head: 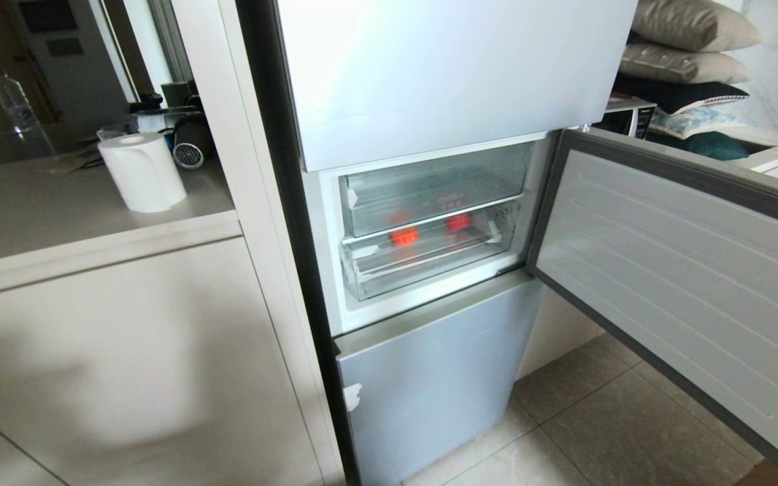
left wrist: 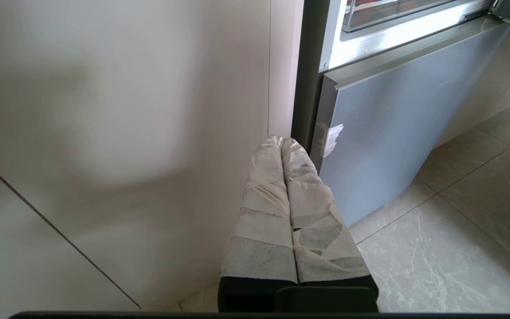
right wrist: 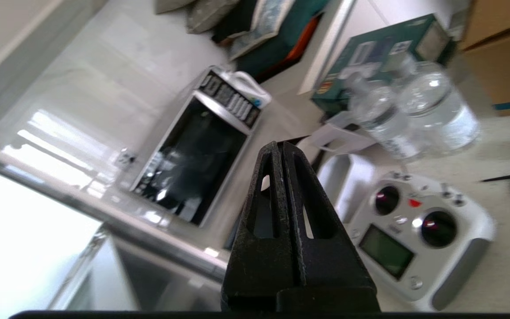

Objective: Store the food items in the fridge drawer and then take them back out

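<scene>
The fridge's middle compartment stands open, with two clear bins stacked inside. The lower one, the fridge drawer (head: pixel 429 260), is pushed in. A red fruit (head: pixel 404 236) glows through its see-through front. Whether a second red patch (head: pixel 458 221) is another food item or a reflection, I cannot tell. Neither arm shows in the head view. My left gripper (left wrist: pixel 281 141), its fingers wrapped in white tape, is shut and empty, low beside the cabinet and the bottom fridge door. My right gripper (right wrist: pixel 279 144), black, is shut on nothing and points over a countertop away from the drawer.
The open fridge door (head: pixel 686 283) swings out to the right over the tiled floor. The bottom fridge door (head: pixel 429 378) is closed. A paper towel roll (head: pixel 142 169) stands on the left counter. Before the right gripper are a microwave (right wrist: pixel 193 155), a white remote controller (right wrist: pixel 419 235) and water bottles (right wrist: pixel 414 115).
</scene>
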Available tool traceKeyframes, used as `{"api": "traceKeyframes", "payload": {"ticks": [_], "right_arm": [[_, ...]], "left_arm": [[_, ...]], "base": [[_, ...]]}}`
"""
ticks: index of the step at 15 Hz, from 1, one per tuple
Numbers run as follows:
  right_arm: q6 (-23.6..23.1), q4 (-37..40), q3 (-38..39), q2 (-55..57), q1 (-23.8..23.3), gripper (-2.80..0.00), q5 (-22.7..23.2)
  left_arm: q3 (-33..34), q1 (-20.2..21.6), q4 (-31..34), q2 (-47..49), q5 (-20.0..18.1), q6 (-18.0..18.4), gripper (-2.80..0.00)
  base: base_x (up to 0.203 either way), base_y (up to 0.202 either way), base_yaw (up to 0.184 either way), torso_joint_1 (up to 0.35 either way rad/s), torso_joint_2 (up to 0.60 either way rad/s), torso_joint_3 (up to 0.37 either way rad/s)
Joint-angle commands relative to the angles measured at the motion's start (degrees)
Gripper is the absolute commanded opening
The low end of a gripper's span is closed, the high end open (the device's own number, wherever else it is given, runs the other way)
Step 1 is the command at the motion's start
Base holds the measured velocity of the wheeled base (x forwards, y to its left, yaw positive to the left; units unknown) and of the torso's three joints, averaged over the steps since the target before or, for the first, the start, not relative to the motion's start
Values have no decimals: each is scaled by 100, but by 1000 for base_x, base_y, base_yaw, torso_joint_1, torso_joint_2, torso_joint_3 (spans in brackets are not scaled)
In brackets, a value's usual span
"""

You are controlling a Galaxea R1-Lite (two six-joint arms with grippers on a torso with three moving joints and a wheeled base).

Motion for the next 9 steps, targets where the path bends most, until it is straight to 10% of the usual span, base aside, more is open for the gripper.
{"api": "traceKeyframes", "payload": {"ticks": [1,5,9], "right_arm": [[-387,30,-101,585,68,-280,-58],[-1737,388,264,804,745,-280,-1601],[-1888,422,740,807,1027,-280,-1531]], "left_arm": [[-1,1,3,9,2,-2,-280],[-1,1,3,9,2,-1,-280],[-1,1,3,9,2,-1,-280]], "base": [[0,0,0,0,0,0],[0,0,0,0,0,0],[0,0,0,0,0,0]]}}
